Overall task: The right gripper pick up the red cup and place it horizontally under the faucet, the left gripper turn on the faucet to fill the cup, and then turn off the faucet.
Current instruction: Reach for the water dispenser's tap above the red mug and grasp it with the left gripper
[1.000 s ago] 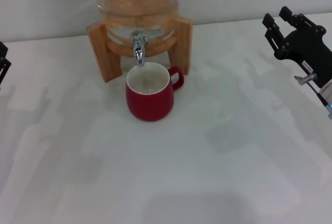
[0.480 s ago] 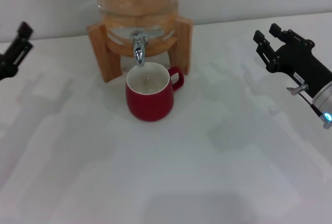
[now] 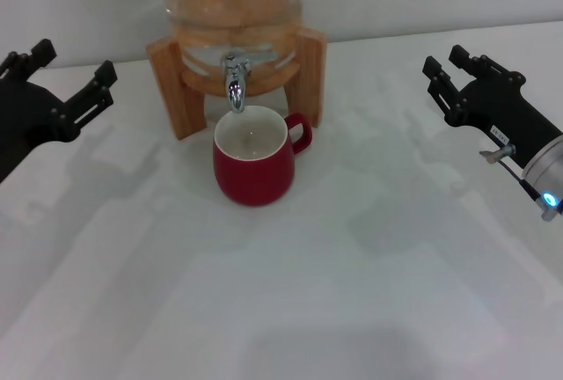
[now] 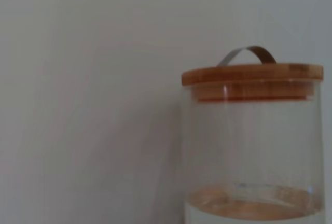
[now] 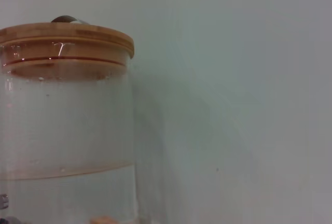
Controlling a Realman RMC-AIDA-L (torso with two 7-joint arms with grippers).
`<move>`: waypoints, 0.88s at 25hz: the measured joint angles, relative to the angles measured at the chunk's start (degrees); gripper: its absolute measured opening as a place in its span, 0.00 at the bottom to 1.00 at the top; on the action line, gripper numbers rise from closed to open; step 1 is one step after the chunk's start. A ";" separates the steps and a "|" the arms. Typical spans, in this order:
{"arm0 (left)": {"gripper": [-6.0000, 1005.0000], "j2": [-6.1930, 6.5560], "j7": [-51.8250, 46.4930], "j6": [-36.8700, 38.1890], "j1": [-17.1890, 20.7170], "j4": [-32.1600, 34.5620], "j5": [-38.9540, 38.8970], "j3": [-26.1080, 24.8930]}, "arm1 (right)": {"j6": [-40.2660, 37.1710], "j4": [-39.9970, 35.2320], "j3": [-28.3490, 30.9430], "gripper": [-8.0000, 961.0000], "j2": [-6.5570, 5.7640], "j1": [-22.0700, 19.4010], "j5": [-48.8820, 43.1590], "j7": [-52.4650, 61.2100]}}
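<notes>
Red and glossy, the red cup (image 3: pixel 255 164) is standing upright on the white table (image 3: pixel 352 292), directly below the faucet (image 3: pixel 235 81) of the glass dispenser (image 3: pixel 236 2) on its wooden stand (image 3: pixel 176 90). The left gripper (image 3: pixel 66 90) and right gripper (image 3: pixel 453 81) are hovering apart at either side, fingers spread, holding nothing.

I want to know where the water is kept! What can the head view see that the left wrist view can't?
Only the head view shows the red cup standing under the faucet, the wooden stand, the white table, and both open tools: the left gripper and the right gripper, each off to its own side.

Of the two, only the left wrist view shows the wooden lid with its metal handle.

Both show the glass jar and the wall behind it.
</notes>
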 joint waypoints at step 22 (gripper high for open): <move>0.84 -6.05 -68.20 9.69 5.36 38.62 84.10 -14.76 | -0.01 -0.48 -2.03 0.41 -0.08 0.90 -0.41 1.04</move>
